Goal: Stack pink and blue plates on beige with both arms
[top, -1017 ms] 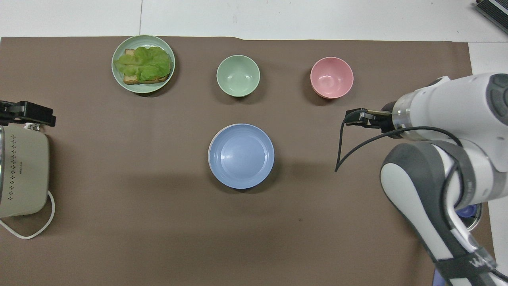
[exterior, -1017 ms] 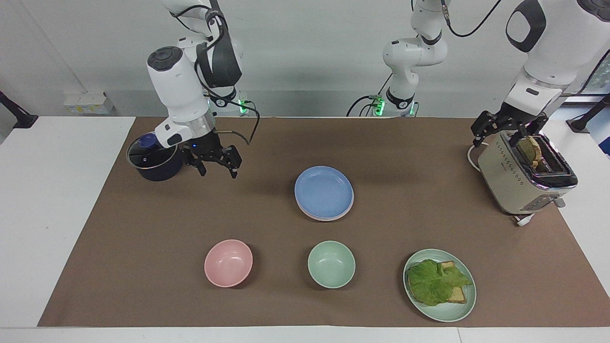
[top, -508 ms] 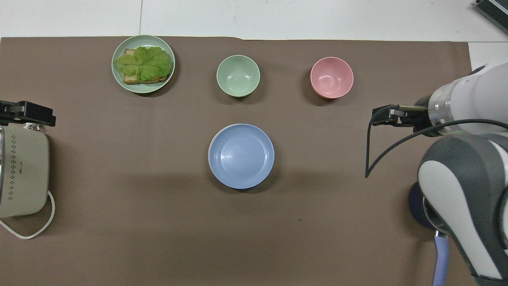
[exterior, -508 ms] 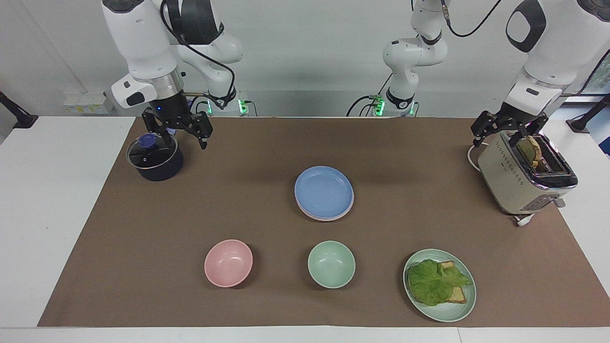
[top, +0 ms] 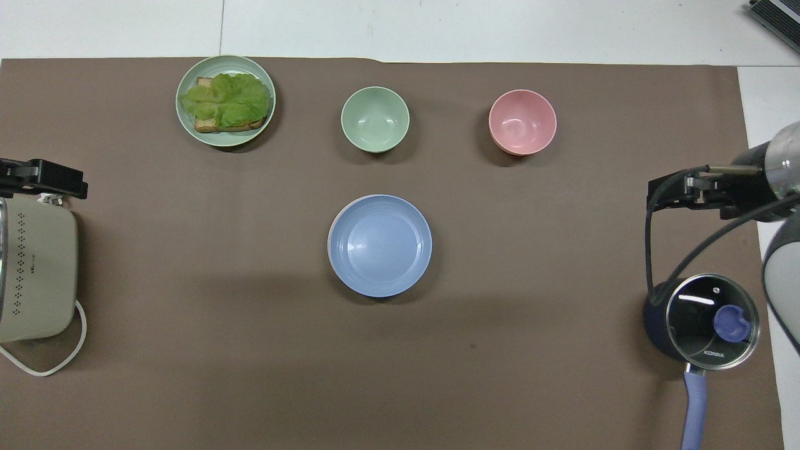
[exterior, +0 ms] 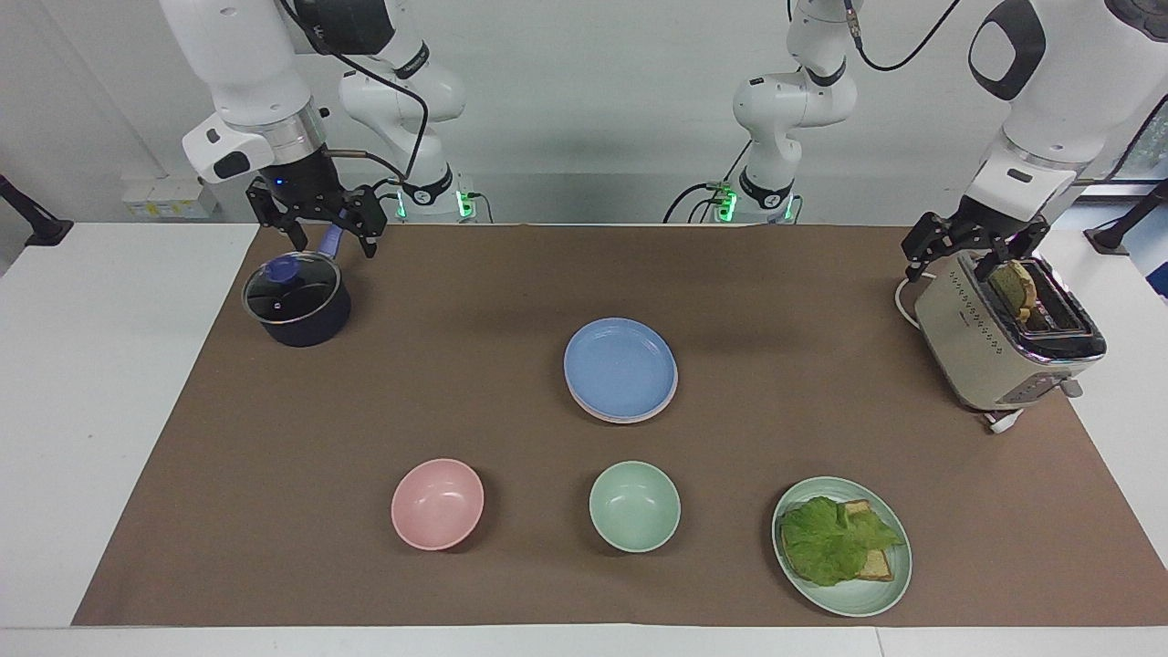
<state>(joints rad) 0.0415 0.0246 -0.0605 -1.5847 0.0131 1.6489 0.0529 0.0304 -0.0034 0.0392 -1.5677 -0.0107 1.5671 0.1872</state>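
Note:
The light blue plate tops a stack in the middle of the brown mat. Under its rim shows a thin pale pink edge, the pink plate. The beige plate is hidden. My right gripper hangs open and holds nothing, raised near a dark pot at the right arm's end. My left gripper waits open over a toaster at the left arm's end. Neither gripper touches the plates.
A lidded dark blue pot and a cream toaster holding toast stand at the table's two ends. Farther from the robots than the stack lie a pink bowl, a mint bowl and a mint plate with a lettuce sandwich.
My right gripper has risen and drawn back, which uncovers the pot in the overhead view. The left arm and the plates have not moved.

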